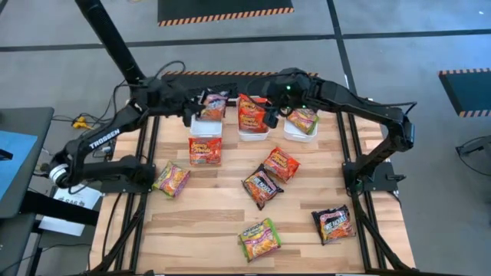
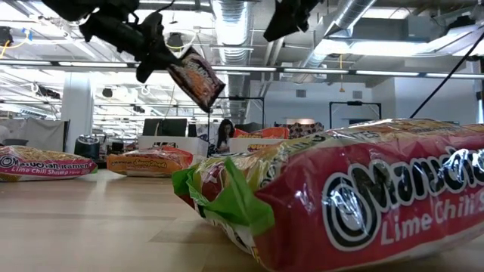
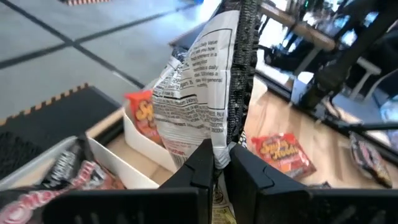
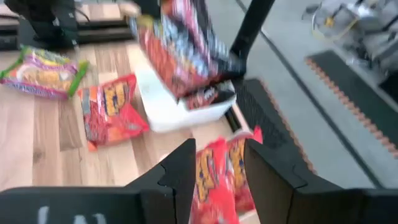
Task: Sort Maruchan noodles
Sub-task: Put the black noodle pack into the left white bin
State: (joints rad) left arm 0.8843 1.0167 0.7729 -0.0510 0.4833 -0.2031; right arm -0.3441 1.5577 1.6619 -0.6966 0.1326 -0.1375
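noodle packets (image 1: 263, 186): glossy crinkly plastic | table (image 1: 207, 222): pale wood planks | bins (image 1: 253, 134): smooth white plastic

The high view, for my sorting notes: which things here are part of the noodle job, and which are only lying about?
Job:
Maruchan noodle packets loose on the table
dark packet held in the left gripper
right gripper, open
three white bins

Lying about:
yellow connector
hazard-striped floor mats

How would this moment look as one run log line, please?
left tool: shut on dark packet, above left bin | right tool: open, over middle bin | loose packets on table
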